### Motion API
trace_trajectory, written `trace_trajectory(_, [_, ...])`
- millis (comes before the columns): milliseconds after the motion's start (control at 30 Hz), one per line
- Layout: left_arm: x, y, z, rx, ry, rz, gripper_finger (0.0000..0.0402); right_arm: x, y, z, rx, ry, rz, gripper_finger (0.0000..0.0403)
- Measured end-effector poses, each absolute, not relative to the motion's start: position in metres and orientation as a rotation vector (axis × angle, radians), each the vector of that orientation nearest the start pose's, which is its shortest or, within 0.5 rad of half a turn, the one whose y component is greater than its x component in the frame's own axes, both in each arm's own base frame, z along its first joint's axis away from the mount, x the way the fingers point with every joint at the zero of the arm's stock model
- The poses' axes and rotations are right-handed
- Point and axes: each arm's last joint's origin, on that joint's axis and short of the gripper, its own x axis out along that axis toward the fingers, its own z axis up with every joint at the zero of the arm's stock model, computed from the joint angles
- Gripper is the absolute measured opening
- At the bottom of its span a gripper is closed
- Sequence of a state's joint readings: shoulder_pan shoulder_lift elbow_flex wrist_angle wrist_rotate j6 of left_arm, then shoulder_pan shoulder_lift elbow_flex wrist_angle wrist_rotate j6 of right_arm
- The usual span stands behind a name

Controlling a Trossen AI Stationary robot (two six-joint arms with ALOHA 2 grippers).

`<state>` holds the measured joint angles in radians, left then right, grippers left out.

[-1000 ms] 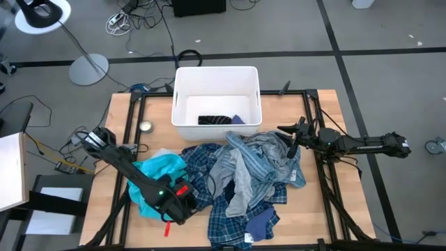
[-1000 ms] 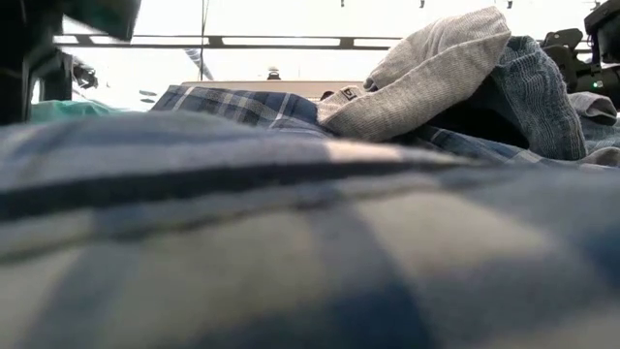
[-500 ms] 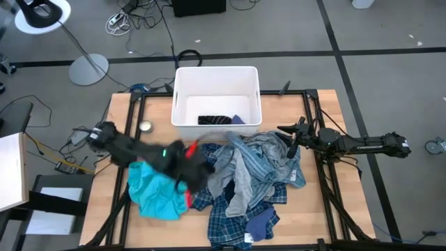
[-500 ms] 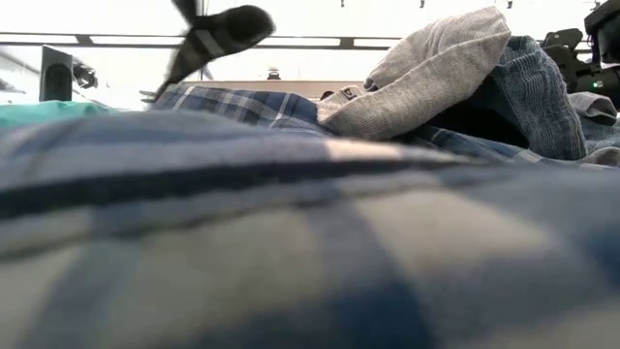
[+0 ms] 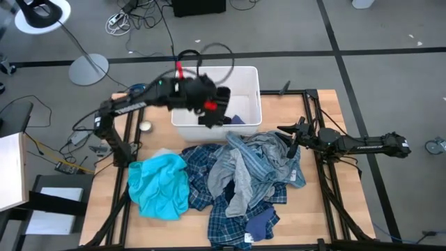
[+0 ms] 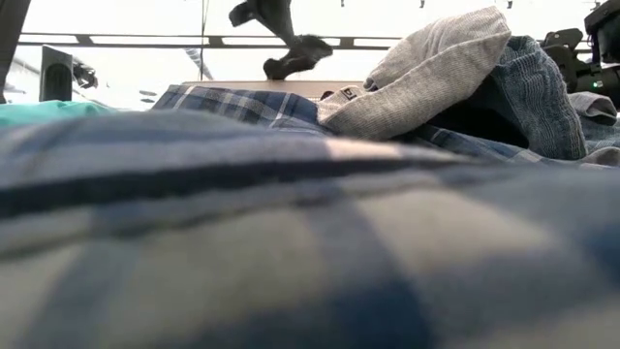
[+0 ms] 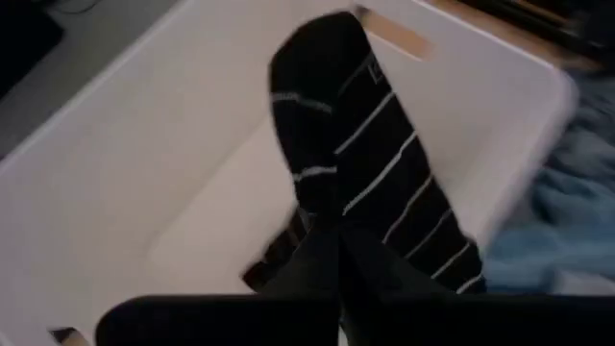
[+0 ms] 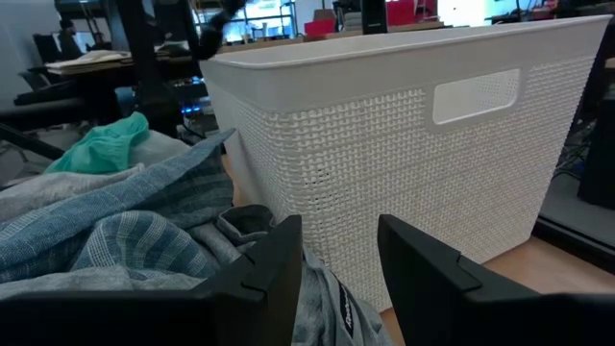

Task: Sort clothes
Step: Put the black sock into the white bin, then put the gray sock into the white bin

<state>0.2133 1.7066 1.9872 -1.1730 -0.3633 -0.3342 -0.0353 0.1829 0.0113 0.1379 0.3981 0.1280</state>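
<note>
Left gripper [image 5: 209, 110] is holding striped sock [image 7: 370, 183] clamped over bin [image 5: 182, 75], likely for dropping; right gripper [image 5: 291, 137] is waiting parted at clothes pile's right edge.

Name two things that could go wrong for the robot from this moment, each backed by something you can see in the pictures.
1. The left gripper holds a striped dark sock above the white bin, near its front wall; released carelessly, the sock might drape over the rim.
2. The right gripper waits open against the clothes pile; moving off, it could snag fabric.
</note>
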Motion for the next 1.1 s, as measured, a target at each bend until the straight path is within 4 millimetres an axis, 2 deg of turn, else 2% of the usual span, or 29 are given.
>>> trace_trajectory(167, [0.321,0.112,0.407,-0.256,0.835,0.734,0.0006,0.106,-0.015,0.166,0.12,0.006,-0.435,0.0142])
trace_trajectory(333, [0.322,0.123,0.397,-0.278,0.856,0.712,0.004,0.106,-0.015,0.166,0.12,0.004,-0.435,0.0142])
trace_trajectory(467, [0.322,0.123,0.397,-0.289,0.863,0.651,0.0076,0.106,-0.015,0.166,0.12,0.003,-0.435,0.0142])
trace_trajectory(667, [0.32,0.102,0.404,-0.244,0.881,0.469,0.0105,0.106,-0.015,0.166,0.12,0.003,-0.435,0.0142])
trace_trajectory(800, [0.314,0.076,0.416,-0.181,0.867,0.371,0.0106,0.106,-0.015,0.166,0.12,0.002,-0.435,0.0142])
trace_trajectory(933, [0.3,0.046,0.428,-0.145,0.833,0.304,0.0107,0.106,-0.015,0.166,0.12,0.003,-0.435,0.0142])
trace_trajectory(1033, [0.287,0.026,0.425,-0.123,0.819,0.285,0.0107,0.106,-0.015,0.166,0.12,0.003,-0.435,0.0142])
trace_trajectory(1100, [0.277,0.014,0.416,-0.127,0.832,0.265,0.0107,0.106,-0.015,0.167,0.122,-0.004,-0.434,0.0142])
